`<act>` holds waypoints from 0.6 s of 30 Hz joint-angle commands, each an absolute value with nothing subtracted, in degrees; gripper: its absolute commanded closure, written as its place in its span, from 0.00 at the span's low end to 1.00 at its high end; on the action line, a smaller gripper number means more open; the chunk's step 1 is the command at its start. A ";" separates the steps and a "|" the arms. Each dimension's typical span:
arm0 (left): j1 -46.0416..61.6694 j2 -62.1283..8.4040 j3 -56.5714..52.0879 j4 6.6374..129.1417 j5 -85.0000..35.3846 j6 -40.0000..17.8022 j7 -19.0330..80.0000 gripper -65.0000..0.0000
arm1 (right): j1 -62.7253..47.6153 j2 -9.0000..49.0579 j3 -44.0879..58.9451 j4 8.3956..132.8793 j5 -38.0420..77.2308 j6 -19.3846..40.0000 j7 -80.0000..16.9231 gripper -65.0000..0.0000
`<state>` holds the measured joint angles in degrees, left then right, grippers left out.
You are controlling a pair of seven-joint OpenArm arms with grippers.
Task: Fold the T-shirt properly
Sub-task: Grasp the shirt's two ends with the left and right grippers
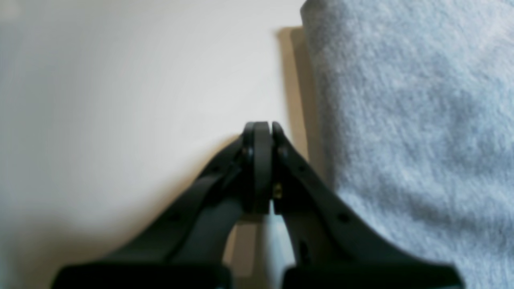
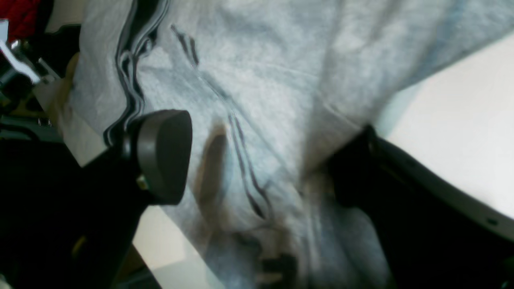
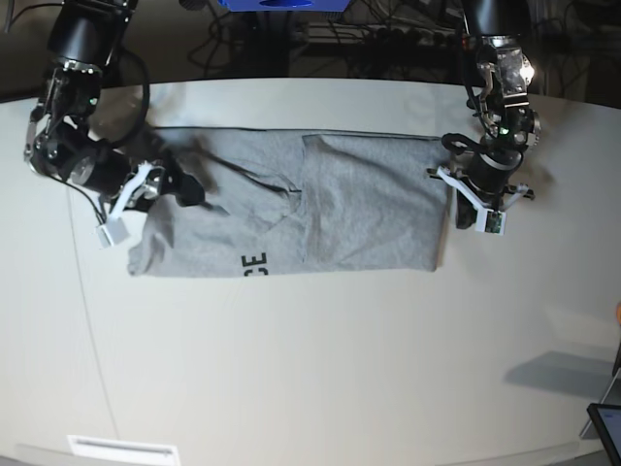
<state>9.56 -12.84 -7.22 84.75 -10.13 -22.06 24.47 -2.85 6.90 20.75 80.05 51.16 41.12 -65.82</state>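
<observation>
Heather-grey cotton, the T-shirt (image 3: 291, 214) lies spread across the pale table (image 3: 310, 369) as a broad rectangle, its long side running from one arm to the other. One half has been folded over the middle, so a second layer with a straight vertical edge covers the part nearer the left gripper (image 3: 456, 184). The far edge is straight and neat; the near edge is straight too, with black block letters "CE" peeking out just at it, close to the middle. Toward the right gripper (image 3: 175, 186) the cloth is rumpled, with soft creases and a diagonal fold running inward from that end.

In the right wrist view the fabric (image 2: 281, 80) fills most of the frame, mottled grey with thin dark stripes wavering across it, and the right gripper (image 2: 265, 160) has its jaws spread wide over the cloth, gripping nothing.

In the left wrist view the left gripper (image 1: 263, 132) is clenched, fingertips pressed together on nothing, just beside the shirt's folded edge (image 1: 401, 120) and above bare table (image 1: 120, 100).
</observation>
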 commanded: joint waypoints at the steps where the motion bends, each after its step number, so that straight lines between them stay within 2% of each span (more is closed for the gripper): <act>1: 9.80 -12.97 -7.08 84.79 -9.19 -22.90 27.47 1.00 | -3.38 6.81 19.82 79.78 47.43 40.00 -69.93 0.28; 4: 9.80 -12.97 -7.08 84.79 -9.19 -22.90 27.47 1.00 | -2.95 6.20 19.56 79.60 47.25 40.00 -69.93 0.42; 6: 9.80 -12.97 -7.08 84.79 -9.19 -22.90 27.47 1.00 | -2.86 6.11 19.65 79.60 47.08 40.00 -69.93 0.47; 14: 9.80 -13.05 -6.64 84.79 -9.19 -22.90 27.65 1.00 | -2.07 6.20 19.65 79.78 46.99 40.00 -68.88 0.48; 18: 9.80 -13.41 -2.33 84.79 -9.19 -22.90 27.65 1.00 | -2.07 7.60 19.47 79.78 46.99 40.00 -67.30 0.48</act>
